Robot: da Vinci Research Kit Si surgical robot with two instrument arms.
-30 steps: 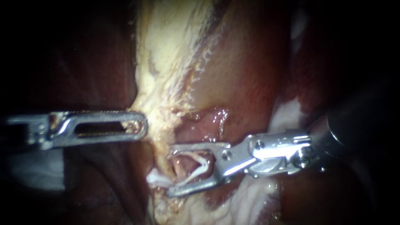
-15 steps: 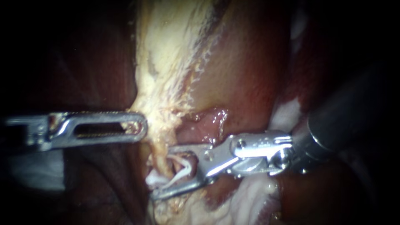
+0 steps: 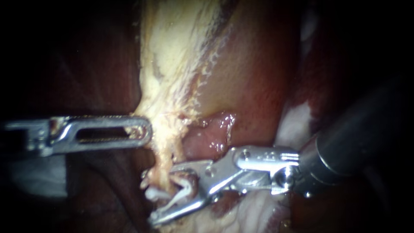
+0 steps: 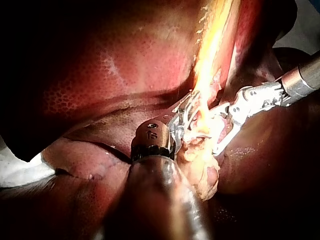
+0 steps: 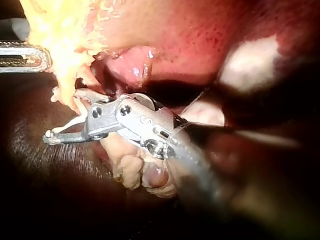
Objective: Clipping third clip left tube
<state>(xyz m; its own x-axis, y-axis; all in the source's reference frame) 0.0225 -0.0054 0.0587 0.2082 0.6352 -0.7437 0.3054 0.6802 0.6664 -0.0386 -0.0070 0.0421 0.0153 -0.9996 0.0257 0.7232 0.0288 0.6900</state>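
My right instrument (image 3: 161, 196) reaches in from the right, jaws standing apart with a white clip (image 3: 183, 190) held between them. The jaws straddle a thin pale tube (image 3: 166, 174) that runs down from the yellowish tissue band (image 3: 172, 69). A white piece (image 3: 151, 193) sits on the tube just left of the jaws. My left instrument (image 3: 144, 129), with slotted jaws, lies level from the left, shut on the pale tissue edge. In the right wrist view the right instrument (image 5: 62, 115) spans the tube's pale strand. In the left wrist view my left instrument (image 4: 182, 117) grips beside it.
Dark red liver (image 3: 263, 64) fills the upper right and surrounds the field. Moist pink tissue (image 3: 207, 138) lies just above the right instrument's upper jaw. White patches show at the right (image 3: 297, 116) and the lower left (image 3: 30, 181).
My right instrument has slid left and downward, its spread jaws and clip passing further over the tube. The left instrument has stayed where it was.
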